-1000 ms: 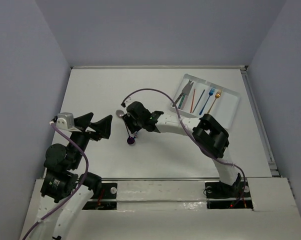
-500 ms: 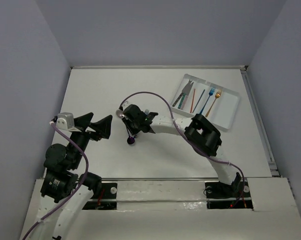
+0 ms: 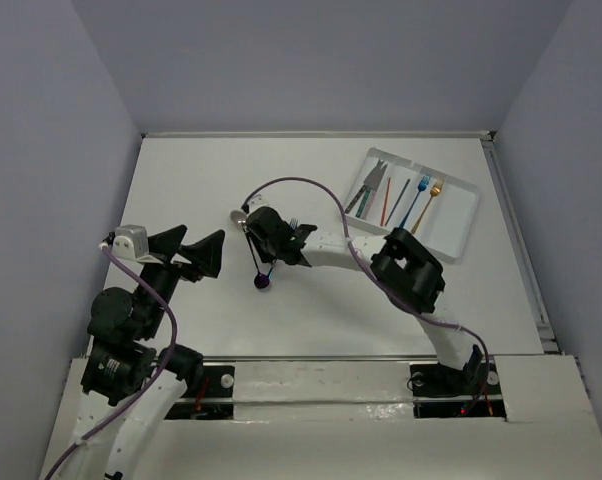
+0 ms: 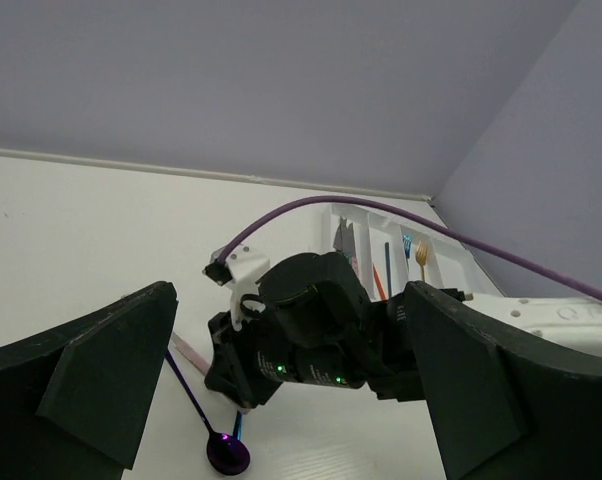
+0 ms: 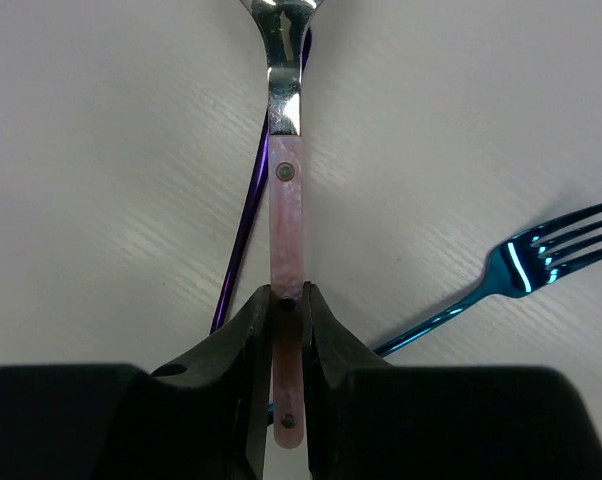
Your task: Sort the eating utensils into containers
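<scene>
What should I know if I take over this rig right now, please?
Right gripper: shut on the handle of the pink-handled spoon, mid-table.
Left gripper: open, holding nothing, off to the left.
Done: several utensils lie in the tray at the far right.
Left: the gripped spoon, plus the purple spoon and blue fork on the table beside it.

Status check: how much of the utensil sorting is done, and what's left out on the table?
Partly done. Several utensils already lie in the tray, including a blue fork and a gold fork. In hand: the right pincer is shut on the pink-handled spoon. Left on the table: a purple spoon and a second blue fork.
</scene>
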Action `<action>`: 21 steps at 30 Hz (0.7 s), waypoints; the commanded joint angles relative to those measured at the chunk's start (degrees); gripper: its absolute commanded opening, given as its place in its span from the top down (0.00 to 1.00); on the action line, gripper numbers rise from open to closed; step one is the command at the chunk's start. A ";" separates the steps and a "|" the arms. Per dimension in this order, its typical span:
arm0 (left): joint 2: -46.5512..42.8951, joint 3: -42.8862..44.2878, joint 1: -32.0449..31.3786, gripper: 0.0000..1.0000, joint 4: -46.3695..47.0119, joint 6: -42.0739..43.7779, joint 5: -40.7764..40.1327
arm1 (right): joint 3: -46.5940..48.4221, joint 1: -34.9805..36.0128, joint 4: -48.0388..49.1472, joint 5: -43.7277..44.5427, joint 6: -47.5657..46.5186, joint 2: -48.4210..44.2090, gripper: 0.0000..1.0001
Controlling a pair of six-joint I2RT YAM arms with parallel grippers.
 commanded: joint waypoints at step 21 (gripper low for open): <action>-5.42 0.23 -6.74 0.01 1.55 1.17 1.41 | -48.90 -44.99 10.10 17.14 14.86 -56.49 1.00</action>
